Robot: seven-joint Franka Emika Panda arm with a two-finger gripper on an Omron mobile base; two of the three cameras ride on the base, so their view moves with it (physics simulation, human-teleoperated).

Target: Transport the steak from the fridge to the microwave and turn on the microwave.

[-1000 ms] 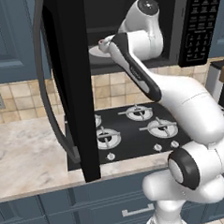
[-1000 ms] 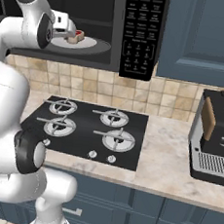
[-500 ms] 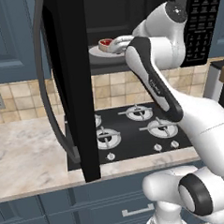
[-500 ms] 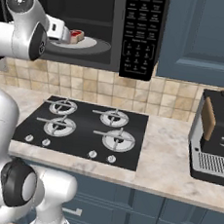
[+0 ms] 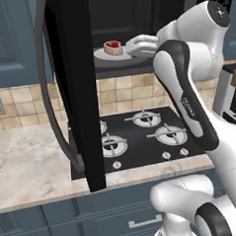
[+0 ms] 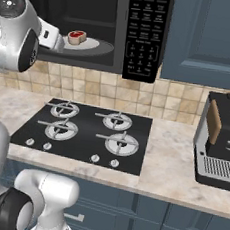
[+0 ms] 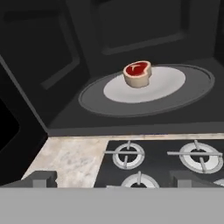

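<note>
Pulling back from the cavity, the gripper (image 7: pixel 109 180) now sits outside the open microwave (image 6: pixel 143 34), fingers apart and empty. Inside, the steak (image 7: pixel 137 74) rests on a white plate (image 7: pixel 168 83) atop the turntable (image 7: pixel 192 98). Keypad labels are unreadable. Below lie the stovetop (image 6: pixel 85 134) and marble counter (image 5: pixel 29 165).

1. The microwave (image 6: pixel 96 29) stands open, so its front mouth is free to enter from the side of the stovetop (image 6: pixel 85 134).
2. The open door (image 5: pixel 76 88) hangs at the left of the mouth and blocks any approach from that side.
3. Inside, the steak (image 7: pixel 137 73) sits on a white plate (image 7: pixel 166 83) on the turntable (image 7: pixel 192 94); above it the cavity is free.
4. The tool (image 7: pixel 113 181) is outside the mouth, with its fingers apart, above the stovetop and the tabletop (image 7: pixel 72 157).
5. The keypad panel (image 6: pixel 145 35) closes the right side.
</note>
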